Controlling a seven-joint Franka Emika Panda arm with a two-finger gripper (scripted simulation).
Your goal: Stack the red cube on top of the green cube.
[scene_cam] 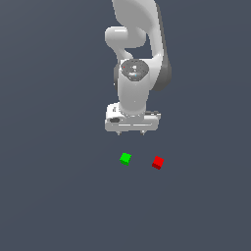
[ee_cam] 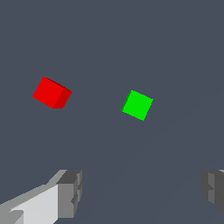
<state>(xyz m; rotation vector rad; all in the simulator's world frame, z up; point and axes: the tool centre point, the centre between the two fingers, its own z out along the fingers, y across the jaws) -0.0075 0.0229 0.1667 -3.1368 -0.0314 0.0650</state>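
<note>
Exterior view: gripper [scene_cam: 131, 133] hung above floor, fingers spread, empty. Green cube [scene_cam: 125, 158] lay below fingertips; red cube [scene_cam: 158, 162] beside it toward exterior view's right, apart.

Wrist view: finger pads [ee_cam: 70, 194] stood wide apart; red cube [ee_cam: 51, 92] and green cube [ee_cam: 137, 105] lay beyond them, neither between pads.

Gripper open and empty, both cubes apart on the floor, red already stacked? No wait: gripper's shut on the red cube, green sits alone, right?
Not right. The gripper is open and holds nothing. The wrist view shows its fingers spread wide, with the red cube lying free on the surface. The green cube does sit alone, apart from the red one.
</note>
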